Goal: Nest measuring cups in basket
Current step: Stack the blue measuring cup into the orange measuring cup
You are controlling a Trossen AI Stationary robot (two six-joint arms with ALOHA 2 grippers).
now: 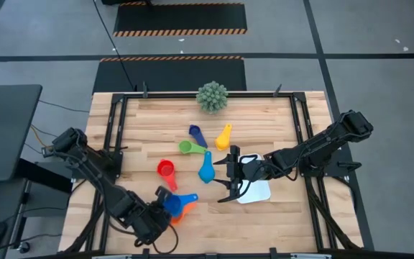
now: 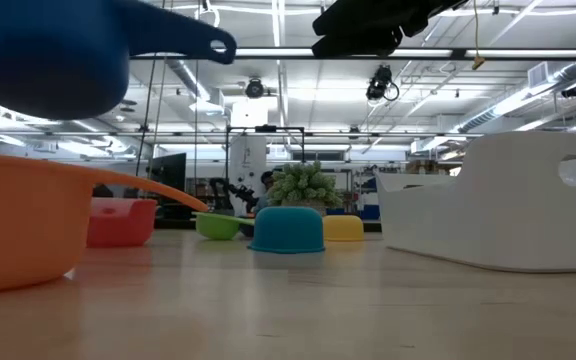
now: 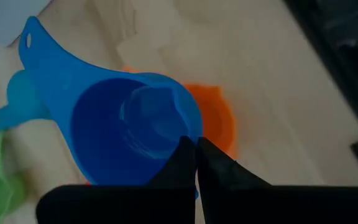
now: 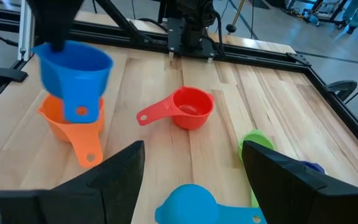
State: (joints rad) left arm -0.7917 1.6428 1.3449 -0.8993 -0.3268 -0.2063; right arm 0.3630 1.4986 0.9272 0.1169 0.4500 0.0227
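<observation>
My left gripper (image 1: 161, 207) is near the table's near edge, shut on the blue cup (image 1: 172, 203), which hangs over the orange cup (image 1: 188, 209) standing on the table. The red (image 1: 166, 170), green (image 1: 187, 147), purple (image 1: 196, 133), yellow (image 1: 224, 137) and light blue (image 1: 206, 169) cups lie scattered mid-table; the light blue cup (image 2: 288, 230) rests mouth down. My right gripper (image 1: 229, 177) is open over the left end of the white basket (image 1: 259, 190), just right of the light blue cup, touching nothing. My left gripper pinches the blue cup's rim (image 3: 193, 127) on the side opposite its handle, one finger inside the bowl and one outside. The fingers (image 4: 53, 28) come from above. The cup (image 2: 48, 50) is lifted clear above the orange cup (image 2: 18, 230), its handle (image 4: 79, 109) sloping downward.
A spiky green ball plant (image 1: 212, 96) stands at the table's far edge. A black frame rail (image 1: 117, 129) runs along the left and right sides. Bare wood lies between the orange cup and the basket (image 2: 508, 210).
</observation>
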